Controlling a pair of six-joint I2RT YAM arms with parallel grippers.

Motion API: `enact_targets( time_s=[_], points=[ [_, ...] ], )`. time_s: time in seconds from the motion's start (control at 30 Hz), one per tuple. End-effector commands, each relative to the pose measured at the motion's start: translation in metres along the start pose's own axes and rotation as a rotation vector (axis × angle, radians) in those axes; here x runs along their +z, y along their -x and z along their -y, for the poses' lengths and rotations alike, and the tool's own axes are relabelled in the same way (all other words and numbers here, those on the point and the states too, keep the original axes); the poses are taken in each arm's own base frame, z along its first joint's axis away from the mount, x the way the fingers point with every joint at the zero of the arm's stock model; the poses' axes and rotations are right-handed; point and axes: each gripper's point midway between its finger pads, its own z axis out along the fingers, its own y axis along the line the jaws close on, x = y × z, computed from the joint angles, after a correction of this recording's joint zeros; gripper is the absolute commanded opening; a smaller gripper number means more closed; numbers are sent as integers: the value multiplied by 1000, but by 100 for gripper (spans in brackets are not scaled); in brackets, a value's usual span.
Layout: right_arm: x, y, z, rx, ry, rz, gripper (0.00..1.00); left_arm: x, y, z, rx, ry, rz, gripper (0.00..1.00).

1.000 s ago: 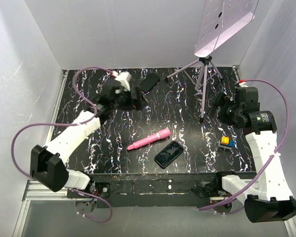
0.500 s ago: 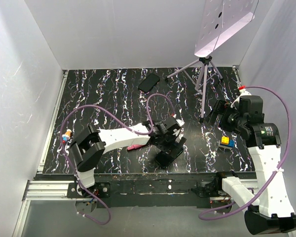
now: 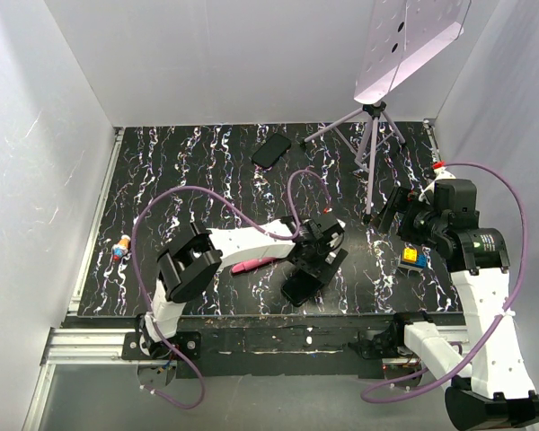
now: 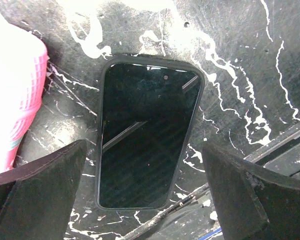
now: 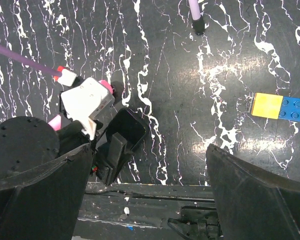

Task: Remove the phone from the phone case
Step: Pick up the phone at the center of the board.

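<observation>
The phone in its dark case (image 4: 147, 135) lies flat, screen up, near the table's front edge. In the top view (image 3: 299, 290) my left gripper partly covers it. My left gripper (image 4: 145, 146) is open and hovers just above it, with one finger (image 4: 45, 192) on each long side and neither touching. It shows in the top view (image 3: 320, 259) and in the right wrist view (image 5: 92, 107). My right gripper (image 5: 150, 150) is open and empty, raised at the right (image 3: 395, 208), well apart from the phone (image 5: 129, 129).
A pink wand (image 3: 254, 262) lies just left of the phone and shows in the left wrist view (image 4: 10, 95). A second dark phone-shaped object (image 3: 271, 150) lies at the back. A tripod (image 3: 370, 144) stands back right. A yellow-blue block (image 5: 280, 106) lies right. A small object (image 3: 121, 246) lies far left.
My left arm has swung from the back left of the table to the front centre, and its open gripper now hovers over the phone. The right arm has barely moved.
</observation>
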Motion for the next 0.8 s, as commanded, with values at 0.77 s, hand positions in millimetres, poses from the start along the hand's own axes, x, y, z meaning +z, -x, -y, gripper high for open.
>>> enact_targets(
  time_s=[0.77],
  points=[
    [-7, -5, 21, 43, -95, 75, 100, 52, -49, -15, 118, 202, -169, 61]
  ],
)
